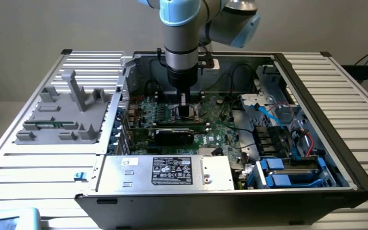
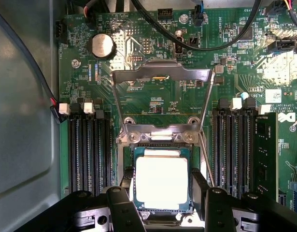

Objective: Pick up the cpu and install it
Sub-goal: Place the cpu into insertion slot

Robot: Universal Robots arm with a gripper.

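Pinching the cpu (image 2: pixel 161 182) by two opposite edges in the pincer (image 2: pixel 162 187), at the open socket (image 2: pixel 160 137) directly beneath, likely risking bent contacts if seated tilted or off-square.

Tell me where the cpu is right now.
In the wrist view the cpu is at the open socket, between the two banks of memory slots, next to the flipped-open load plate.
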